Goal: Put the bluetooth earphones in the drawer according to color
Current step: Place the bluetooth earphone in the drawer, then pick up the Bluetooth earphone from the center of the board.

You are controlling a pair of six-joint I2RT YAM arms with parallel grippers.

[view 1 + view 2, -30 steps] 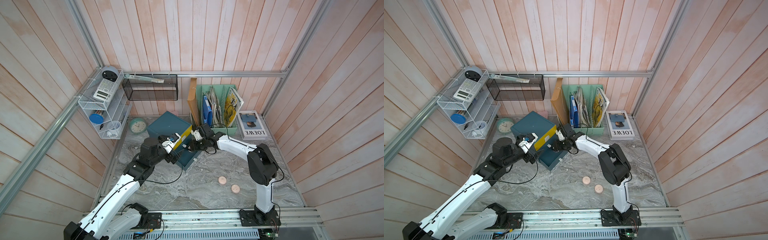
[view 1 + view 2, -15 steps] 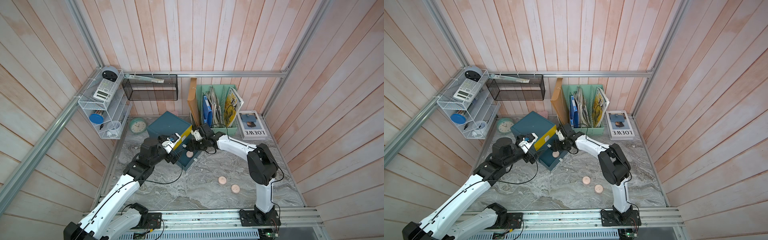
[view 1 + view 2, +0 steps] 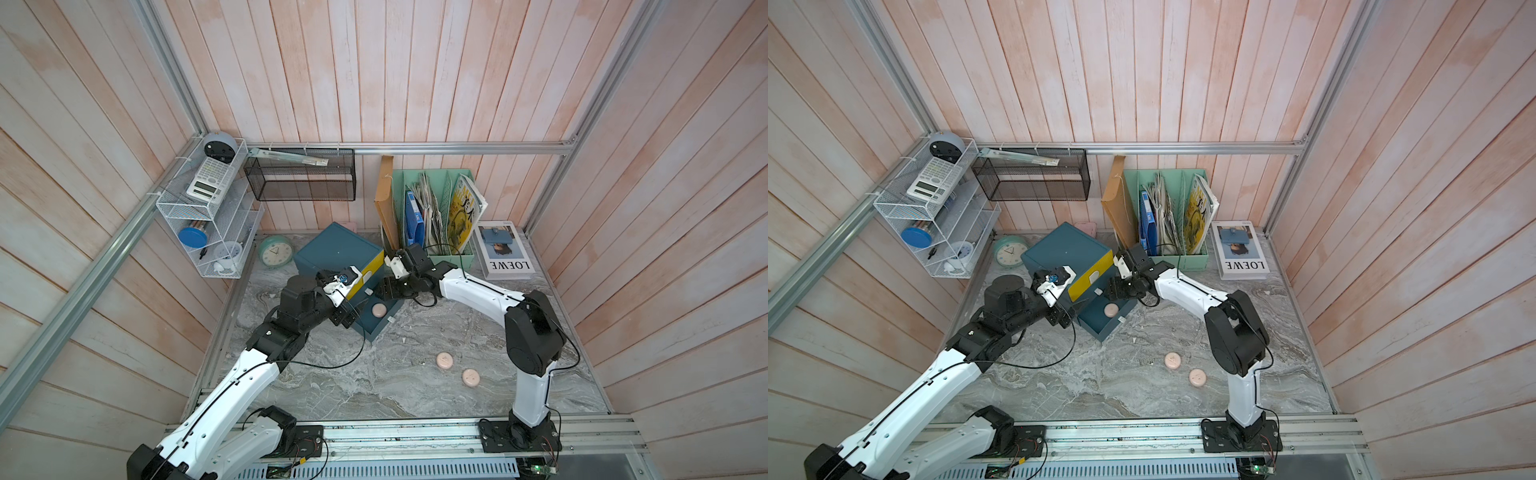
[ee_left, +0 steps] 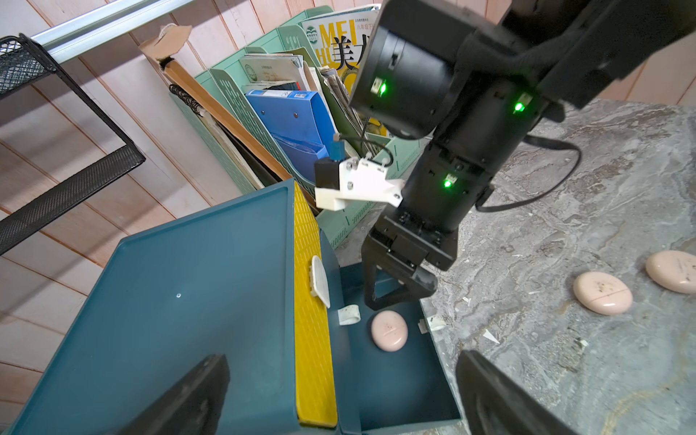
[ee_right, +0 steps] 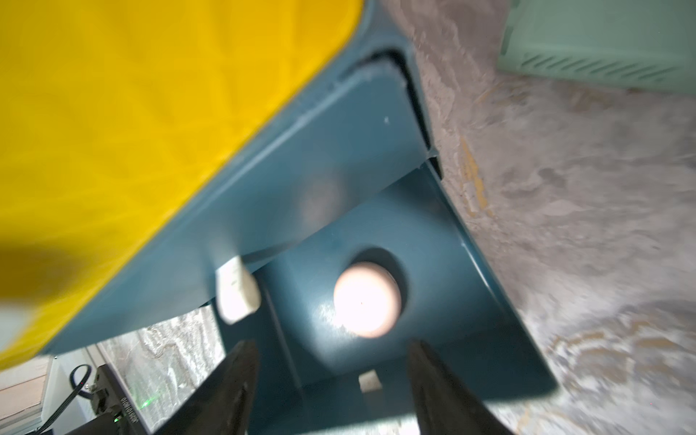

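My right gripper (image 5: 335, 391) is spread, with nothing between its fingers. It hangs just above a pale pink case (image 5: 366, 299) without touching it. That case lies alone on the floor of the lowest teal drawer (image 4: 395, 384), which is pulled out of the chest (image 3: 336, 249) towards the near right. The two drawers above it are closed, the yellow front (image 3: 365, 274) on top and a teal one with a white tab handle (image 4: 348, 314) under it.

My left gripper (image 4: 339, 406) is spread wide and empty at the near corner of the chest. One finger is over the chest top and the other over the bench (image 3: 415, 332). I cannot tell whether either touches.

Two more pink cases (image 3: 444, 360) (image 3: 471, 377) lie near each other on the bench, to the near right and well apart from the chest.

The mint file rack (image 3: 453, 257) stands just behind my right wrist, and the yellow front overhangs the far part of the open drawer. A LOEWE magazine (image 3: 505, 253) lies at the far right and a small clock (image 3: 275, 251) at the far left.
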